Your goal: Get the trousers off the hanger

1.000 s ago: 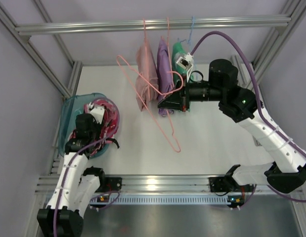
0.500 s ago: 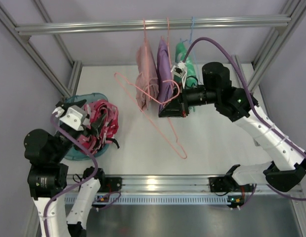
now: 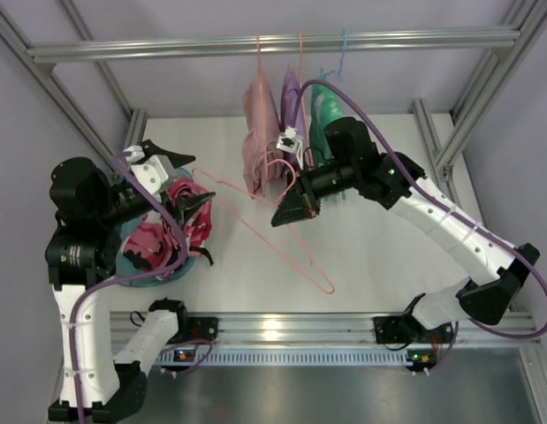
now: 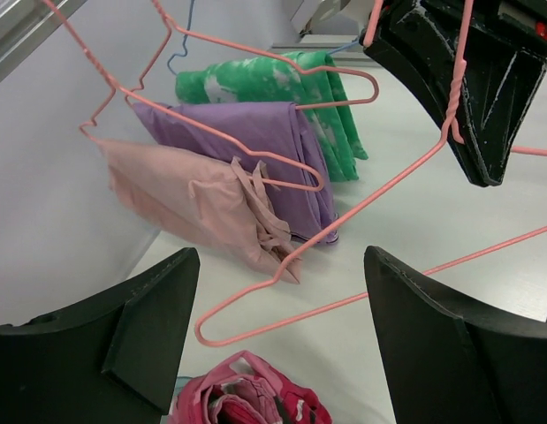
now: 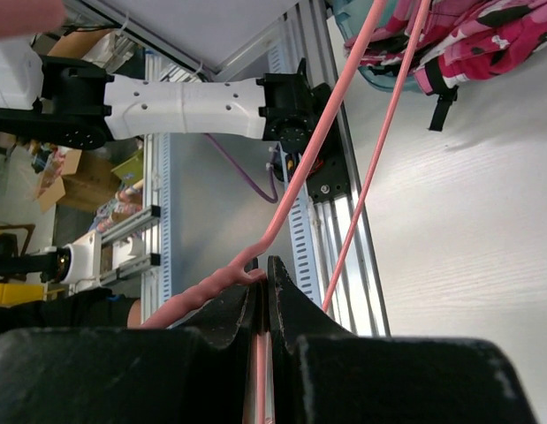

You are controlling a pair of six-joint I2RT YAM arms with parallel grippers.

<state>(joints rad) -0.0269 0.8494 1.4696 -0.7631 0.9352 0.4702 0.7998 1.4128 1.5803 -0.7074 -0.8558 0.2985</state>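
The trousers are pink, red and white camouflage fabric with dark trim. They are bunched in a loose heap in the teal basket at the table's left side, off the hanger. The hanger is a thin salmon-pink wire triangle with a hook. It is tilted over mid-table, its twisted neck clamped between the closed jaws of the right gripper.

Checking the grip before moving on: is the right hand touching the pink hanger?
Touching. The right wrist view shows the right hand shut on the hanger, with the wire pinched between its closed jaws.
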